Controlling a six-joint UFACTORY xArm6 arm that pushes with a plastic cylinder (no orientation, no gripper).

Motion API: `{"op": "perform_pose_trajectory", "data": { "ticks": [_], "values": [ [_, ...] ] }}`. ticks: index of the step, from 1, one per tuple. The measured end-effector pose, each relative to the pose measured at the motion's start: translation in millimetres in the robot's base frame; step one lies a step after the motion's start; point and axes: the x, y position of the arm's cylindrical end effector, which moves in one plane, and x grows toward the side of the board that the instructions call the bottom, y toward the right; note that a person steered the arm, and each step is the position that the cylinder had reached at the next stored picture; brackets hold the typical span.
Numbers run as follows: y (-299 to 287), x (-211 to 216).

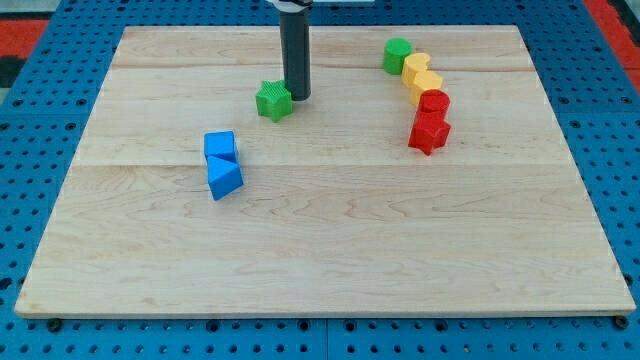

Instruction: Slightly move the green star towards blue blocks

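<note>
The green star lies on the wooden board left of centre, near the view's top. My tip stands right beside the star, touching or nearly touching its right side. Two blue blocks sit below and left of the star: a blue cube and, touching it underneath, a blue wedge-like block.
At the view's upper right a curved chain of blocks runs downward: a green cylinder, two yellow blocks, a red cylinder and a red star. A blue pegboard surrounds the board.
</note>
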Motion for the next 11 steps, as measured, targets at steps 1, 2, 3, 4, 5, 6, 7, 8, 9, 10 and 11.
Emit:
{"op": "perform_pose_trajectory", "data": {
  "ticks": [1,2,3,4,5,6,7,8,9,10,11],
  "values": [
    [-33,0],
    [-49,3],
    [-54,17],
    [-63,8],
    [-78,-12],
    [-128,-4],
    [-118,2],
    [-95,2],
    [-95,5],
    [-103,6],
    [-112,6]
  ]
}}
